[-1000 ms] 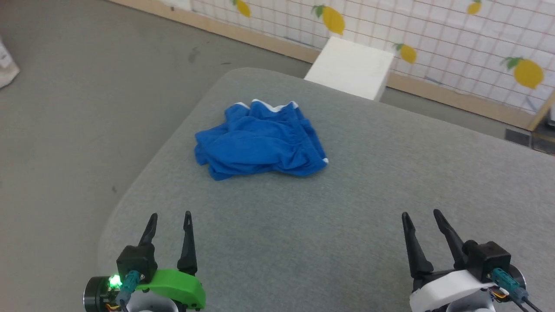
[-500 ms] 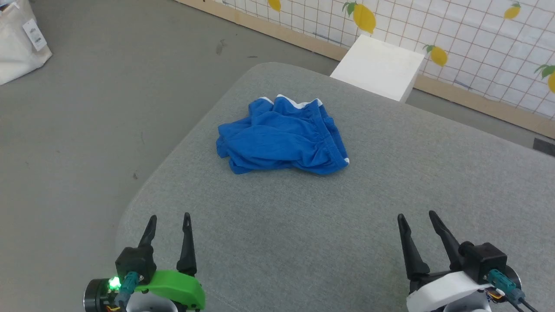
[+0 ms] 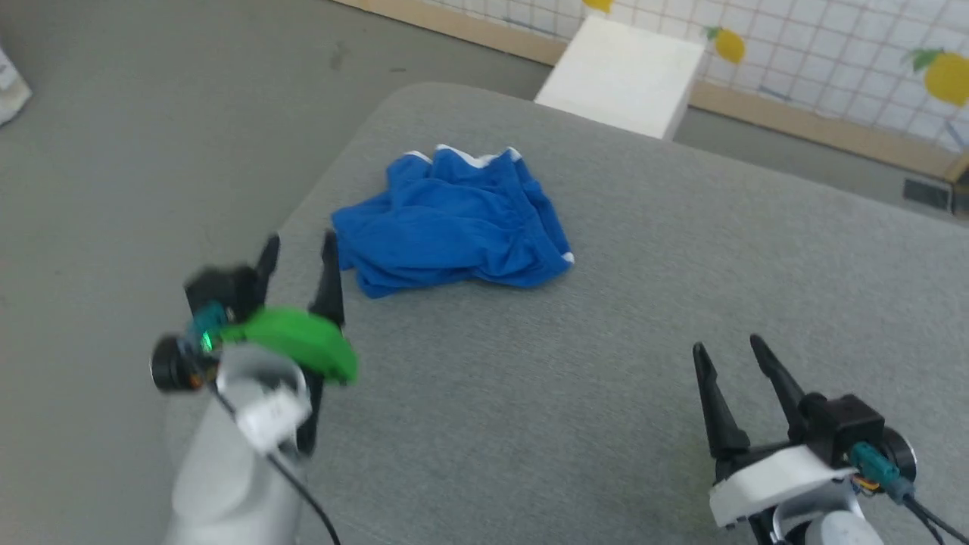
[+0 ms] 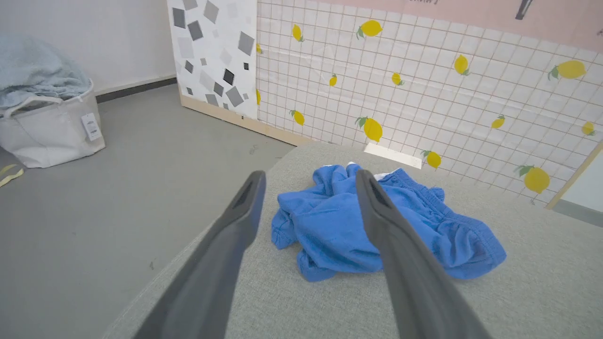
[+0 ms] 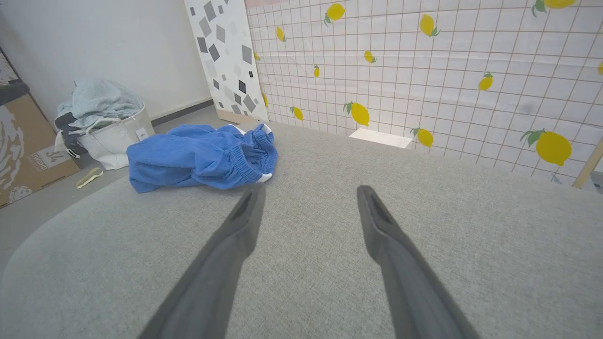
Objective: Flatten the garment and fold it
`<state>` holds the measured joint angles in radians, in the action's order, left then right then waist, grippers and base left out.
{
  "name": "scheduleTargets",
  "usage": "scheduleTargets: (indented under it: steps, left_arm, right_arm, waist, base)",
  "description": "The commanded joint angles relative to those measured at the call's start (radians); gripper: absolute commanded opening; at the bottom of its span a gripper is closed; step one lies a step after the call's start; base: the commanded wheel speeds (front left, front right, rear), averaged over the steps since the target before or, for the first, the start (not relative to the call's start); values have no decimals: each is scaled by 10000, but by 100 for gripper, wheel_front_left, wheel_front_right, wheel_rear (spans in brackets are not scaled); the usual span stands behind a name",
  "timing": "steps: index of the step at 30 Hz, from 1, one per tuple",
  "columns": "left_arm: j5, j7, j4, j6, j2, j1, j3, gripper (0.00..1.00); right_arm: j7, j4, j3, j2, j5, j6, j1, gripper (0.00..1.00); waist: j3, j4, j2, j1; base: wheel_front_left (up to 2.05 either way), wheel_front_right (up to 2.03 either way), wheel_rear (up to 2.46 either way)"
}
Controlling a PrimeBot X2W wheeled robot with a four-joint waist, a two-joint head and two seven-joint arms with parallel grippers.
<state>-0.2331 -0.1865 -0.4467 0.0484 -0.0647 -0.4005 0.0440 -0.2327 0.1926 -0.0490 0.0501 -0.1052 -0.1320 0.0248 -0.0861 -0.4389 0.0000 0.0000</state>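
Hovering near the left edge of the small crumpled royal-blue soft-fabric shorts [image 3: 450, 223]: green-shelled left gripper [image 3: 300, 241], its 2 long dark fingers parted wide, holding nothing. Shorts lie bunched toward the far-left corner of the grey fabric-covered table top. White-shelled right gripper [image 3: 726, 346]: equally spread, empty, well apart from the cloth. Step judged: first grasp for flattening; best to pinch 1 outer edge low, not the heap, then draw outward. Left wrist view adds a tucked-under fold [image 4: 311, 270]; right wrist view adds the gathered waistband [image 5: 245, 162] and a white laundry basket [image 5: 113, 136] on the floor.
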Motion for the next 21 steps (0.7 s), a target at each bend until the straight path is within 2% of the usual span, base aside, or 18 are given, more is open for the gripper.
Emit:
scheduleTargets:
  steps: [1, 5, 9, 12, 13, 17, 21]
  left_arm:
    - [-177, 315, -412, 54, -142, -606, -109, 100]
    - [-666, 1786, -1755, 72, -392, -2051, -391, 100]
    - [-1043, 3550, -2921, -243, -659, -3270, -667, 100]
    - [-1057, 5033, -3690, -508, -868, -4019, -591, 100]
    - [-985, 6140, -4186, -675, -989, -4505, -423, 100]
    - [-704, 7594, -4832, -1030, -1095, -4827, -10, 100]
    - [-775, 7980, -5075, -1113, -971, -4679, 55, 100]
  right_arm:
    - [81, -133, 9, 1, 133, 13, 193, 100]
    - [236, -378, 114, 1, 310, 13, 312, 100]
    - [381, -654, 213, 1, 459, 13, 325, 100]
    - [472, -891, 399, 1, 542, 13, 255, 100]
    - [558, -1095, 467, 1, 631, 13, 235, 100]
    - [674, -1394, 487, 1, 715, 13, 349, 100]
    - [717, -1551, 527, 1, 744, 13, 365, 100]
  waist:
    - [-581, 654, 0, 0]
    - [-1082, 1287, 0, 0]
    - [-1533, 1872, 0, 0]
    - [-1796, 2174, 0, 0]
    - [-2016, 2357, 0, 0]
    - [-2287, 2577, 0, 0]
    - [-2402, 2581, 0, 0]
  base:
    - [0, 0, 0]
    - [0, 0, 0]
    - [0, 0, 0]
    - [0, 0, 0]
    - [0, 0, 0]
    - [0, 0, 0]
    - [0, 0, 0]
